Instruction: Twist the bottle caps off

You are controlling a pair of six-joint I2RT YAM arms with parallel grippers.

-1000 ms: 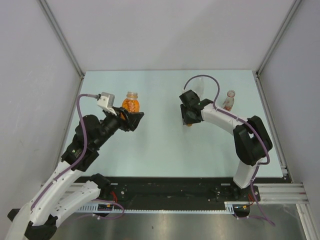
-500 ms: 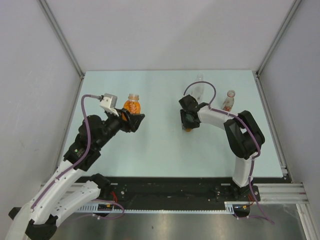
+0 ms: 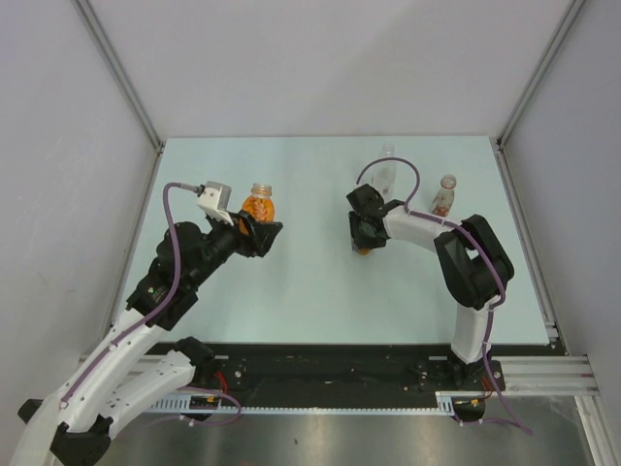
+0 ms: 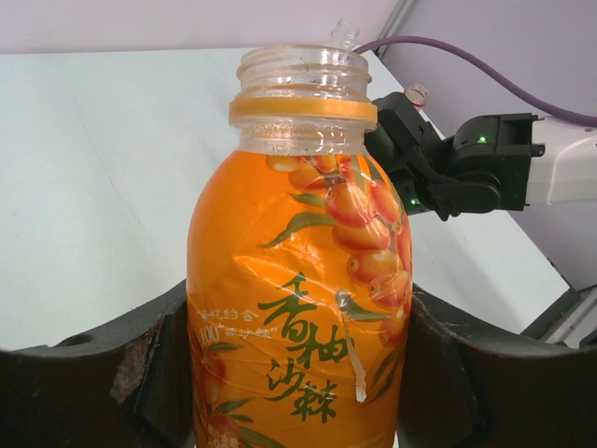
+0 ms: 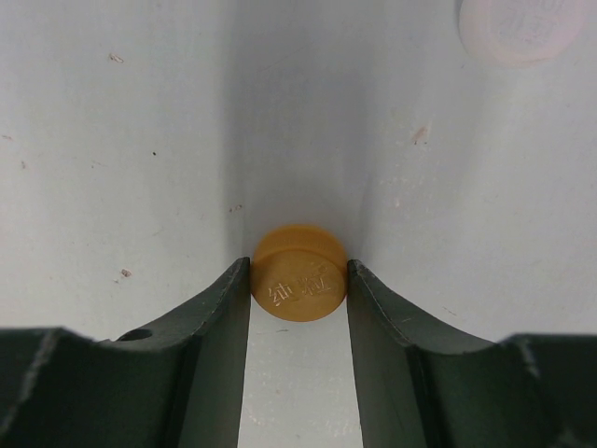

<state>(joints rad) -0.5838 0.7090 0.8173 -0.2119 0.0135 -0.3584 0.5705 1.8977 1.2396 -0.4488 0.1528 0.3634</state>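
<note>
White-shelled left arm [image 3: 109, 348] and right arm [image 3: 423, 226] with black joints, looping purple cable [image 4: 438, 40], grey wrist camera block [image 3: 212, 194], dark matte fingers [image 5: 210, 364], small green light [image 4: 480, 140]

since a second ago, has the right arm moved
Yes. Its elbow swung left, away from the table right edge, while the fingers holding the orange cap edged slightly toward the near edge.

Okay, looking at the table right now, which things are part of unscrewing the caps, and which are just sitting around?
Part of the job:
orange bottle, neck open, held in the left gripper jaws
orange cap, between the right gripper jaws
clear bottle
red-necked bottle
pale cap on the table

Just there:
purple cable
metal rail
</note>
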